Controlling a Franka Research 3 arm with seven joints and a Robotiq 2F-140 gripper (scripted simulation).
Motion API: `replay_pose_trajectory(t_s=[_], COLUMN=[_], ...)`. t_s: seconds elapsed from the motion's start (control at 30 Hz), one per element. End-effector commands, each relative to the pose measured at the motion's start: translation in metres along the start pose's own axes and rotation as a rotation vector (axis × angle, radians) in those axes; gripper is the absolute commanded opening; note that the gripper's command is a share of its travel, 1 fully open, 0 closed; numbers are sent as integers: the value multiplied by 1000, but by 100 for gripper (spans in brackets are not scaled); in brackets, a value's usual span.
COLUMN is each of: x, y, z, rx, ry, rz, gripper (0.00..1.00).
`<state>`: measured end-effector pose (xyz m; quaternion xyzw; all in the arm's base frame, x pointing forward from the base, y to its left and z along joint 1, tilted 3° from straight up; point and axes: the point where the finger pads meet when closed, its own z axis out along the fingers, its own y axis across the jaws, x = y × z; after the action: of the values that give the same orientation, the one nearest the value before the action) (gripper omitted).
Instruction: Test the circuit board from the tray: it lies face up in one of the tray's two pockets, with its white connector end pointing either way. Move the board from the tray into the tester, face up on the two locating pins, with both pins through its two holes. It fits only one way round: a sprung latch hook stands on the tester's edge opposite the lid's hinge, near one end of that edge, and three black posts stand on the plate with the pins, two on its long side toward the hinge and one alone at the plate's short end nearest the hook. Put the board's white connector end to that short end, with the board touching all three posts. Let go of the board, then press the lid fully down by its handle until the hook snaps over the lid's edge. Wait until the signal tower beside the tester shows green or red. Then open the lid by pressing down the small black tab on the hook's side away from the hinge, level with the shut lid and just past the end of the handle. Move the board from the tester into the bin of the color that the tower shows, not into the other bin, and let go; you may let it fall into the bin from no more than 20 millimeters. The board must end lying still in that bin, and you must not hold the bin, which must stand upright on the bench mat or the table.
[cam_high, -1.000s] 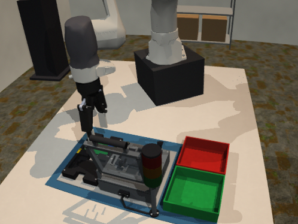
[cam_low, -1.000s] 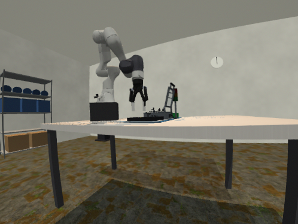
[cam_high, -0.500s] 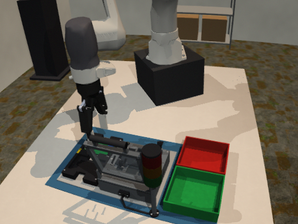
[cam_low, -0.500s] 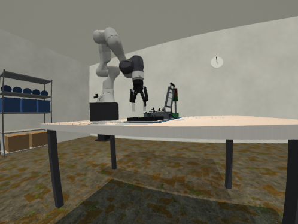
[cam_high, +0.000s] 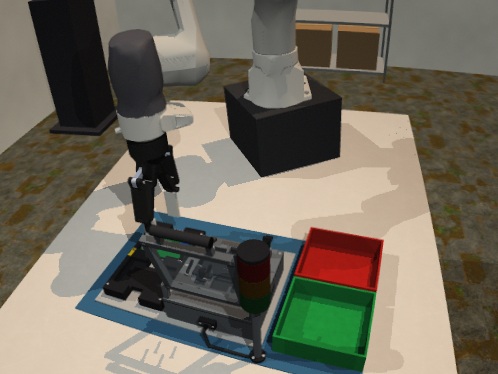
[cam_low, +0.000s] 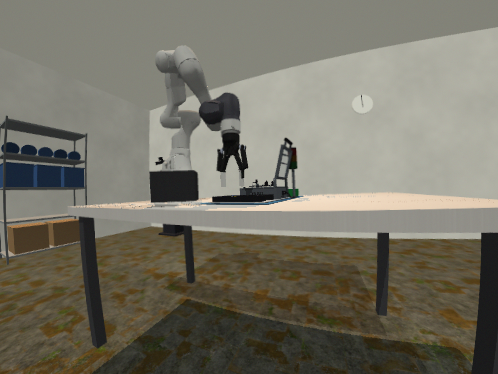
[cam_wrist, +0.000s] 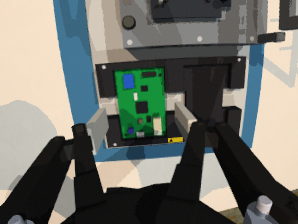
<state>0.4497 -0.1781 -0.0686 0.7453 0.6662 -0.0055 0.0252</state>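
Observation:
The green circuit board (cam_wrist: 140, 103) lies face up in one pocket of the black tray (cam_wrist: 169, 99). Its white connector (cam_wrist: 157, 125) is at the end away from the tester (cam_wrist: 182, 3). The tray's other pocket is empty. My gripper (cam_wrist: 140, 114) is open and empty, fingers pointing down, some way above the tray's outer edge. It also shows in the top view (cam_high: 155, 200) and the exterior view (cam_low: 231, 172). The tester (cam_high: 200, 280) has its lid raised, with the handle (cam_high: 180, 235) up. The signal tower (cam_high: 254, 280) shows no bright light.
The red bin (cam_high: 340, 257) and the green bin (cam_high: 322, 320) stand side by side to the right of the tester. Tray and tester sit on a blue mat (cam_high: 100, 300). The arm's black pedestal (cam_high: 282, 125) stands at the back of the table.

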Motion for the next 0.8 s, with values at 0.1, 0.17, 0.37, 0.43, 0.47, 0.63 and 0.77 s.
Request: replay_pose_trajectory(t_s=[0.1,0.17,0.37,0.43,0.47,0.63,0.77], x=[0,0,-1,-1,-1,-1,-1], y=[2,2,3,3,3,3,3], z=[7,11,27,30,32,34,35], rx=[-4,-4,-4,-4,-4,-4,-4], ry=[1,1,1,1,1,1,1], rz=[8,8,8,8,8,8,8], gripper=[58,58,58,58,58,58,58])
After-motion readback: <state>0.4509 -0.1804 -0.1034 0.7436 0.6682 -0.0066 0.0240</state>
